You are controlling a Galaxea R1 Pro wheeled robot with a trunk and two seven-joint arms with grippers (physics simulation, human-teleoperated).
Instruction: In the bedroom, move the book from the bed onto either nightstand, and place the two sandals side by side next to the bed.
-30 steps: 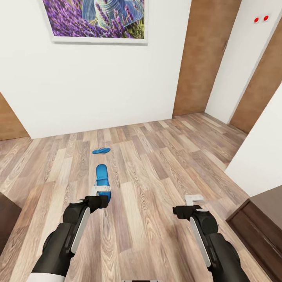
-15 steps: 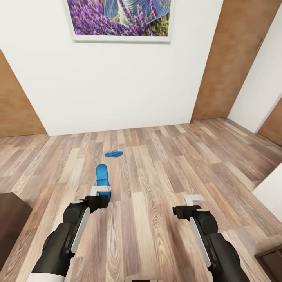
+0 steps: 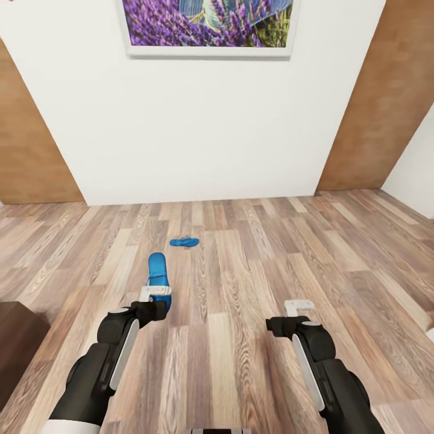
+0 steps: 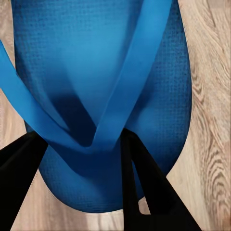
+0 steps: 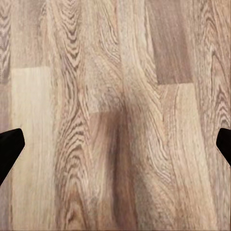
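Item: one blue sandal (image 3: 158,276), pinched at its toe end by the left gripper (image 3: 155,295), the black fingers (image 4: 144,187) closed on sole and strap; its long axis points straight ahead, away from the robot, clear of the plank floor (image 3: 253,253). Item: second sandal (image 3: 184,242), flat on the floor further ahead, slightly right of the held one, long axis crosswise; the left arm is nearer. Right gripper (image 3: 299,308): fingers spread wide, holding nothing. Beyond: white wall (image 3: 211,132), lavender picture (image 3: 208,24); dark wooden furniture corner (image 3: 15,337) at left.
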